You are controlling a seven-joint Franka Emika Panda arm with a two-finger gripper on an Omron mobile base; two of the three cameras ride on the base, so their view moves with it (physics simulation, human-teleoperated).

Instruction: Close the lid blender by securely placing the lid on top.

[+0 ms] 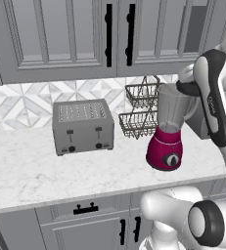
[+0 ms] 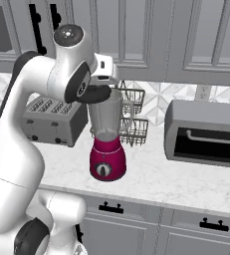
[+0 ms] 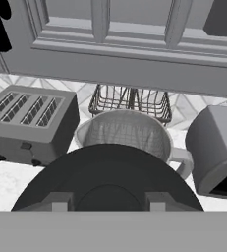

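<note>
Upright on the marble counter (image 1: 26, 171) stands the blender (image 1: 167, 132), long axis vertical, its translucent grey tapered jar open-mouthed with nothing inside, above a rounded magenta base. Just over the rim, slightly to one side, the gripper (image 3: 107, 203) pinches the flat round black lid (image 3: 110, 172), held level

No legible text, labels, brand marks, numbers or signs are present, apart from a brand mark on the robot's arm. The blender (image 1: 166, 141) dial, the toaster (image 1: 83, 126) controls and the cabinet doors (image 1: 60, 34) carry no readable markings in any view.
</note>
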